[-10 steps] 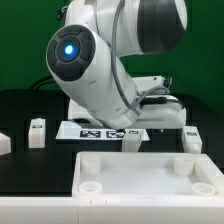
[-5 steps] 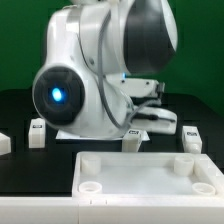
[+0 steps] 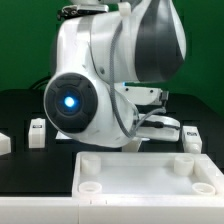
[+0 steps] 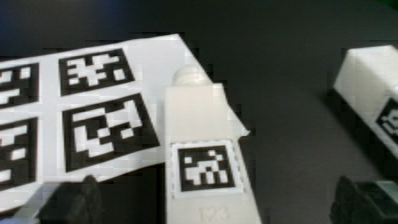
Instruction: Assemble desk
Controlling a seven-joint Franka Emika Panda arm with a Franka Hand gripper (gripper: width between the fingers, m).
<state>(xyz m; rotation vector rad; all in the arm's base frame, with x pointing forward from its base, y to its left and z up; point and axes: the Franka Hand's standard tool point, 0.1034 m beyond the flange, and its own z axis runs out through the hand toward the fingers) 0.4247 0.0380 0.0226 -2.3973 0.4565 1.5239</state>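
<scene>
On the exterior view's left, you have a white leg [image 3: 3,143] cut off by the frame edge. Just beside it a second leg [image 3: 37,132] lies flat on the black table [image 3: 15,105]. The Panda arm [image 3: 100,80] fills the middle of that view, its blue light facing the camera, and it hides most of what lies behind it. On the exterior view's right a third leg [image 3: 191,137] lies apart from the others. Across the foreground lies the desk top [image 3: 140,178], flat, with its round corner sockets facing up and all of them empty.

From the wrist camera, you look down on a tagged leg [image 4: 201,130], its black-and-white tag facing the lens and its narrow tip pointing away. It overlaps the edge of the marker board [image 4: 71,100], whose printed tags show beside it. Whether this leg stands or lies cannot be told from this angle. Another leg [image 4: 377,95] sits on the dark table on the far side of it from the board. The gripper [image 4: 217,196] is spread wide. One dark finger [image 4: 71,198] shows on each side of the tagged leg, and neither touches it.
</scene>
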